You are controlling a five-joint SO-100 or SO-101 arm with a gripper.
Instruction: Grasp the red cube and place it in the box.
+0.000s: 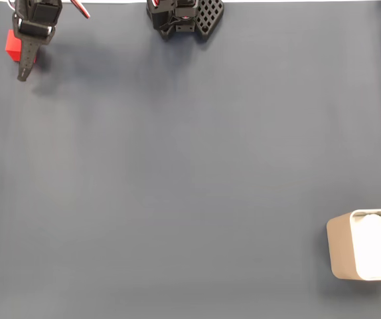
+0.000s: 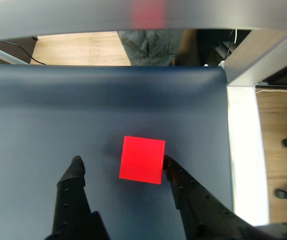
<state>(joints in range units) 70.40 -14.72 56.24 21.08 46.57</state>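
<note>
So the pincer (image 2: 121, 165) is spread open around the red cube (image 2: 142, 160) in the wrist view, nothing gripped yet. The cube sits on the dark worktop (image 2: 83, 110) between the two fingers but off-centre: it's touching or nearly touching the right finger, with a clear gap to the left finger (image 2: 72, 185). It's about level with the fingertips, not deep in. Looks to me like closing would nudge it sideways first. The box (image 1: 340, 246) is way off at the opposite corner in the fixed view

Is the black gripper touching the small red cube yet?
Touching: in the wrist view the gripper's right finger meets the small red cube's edge; the left finger stands apart.
</note>
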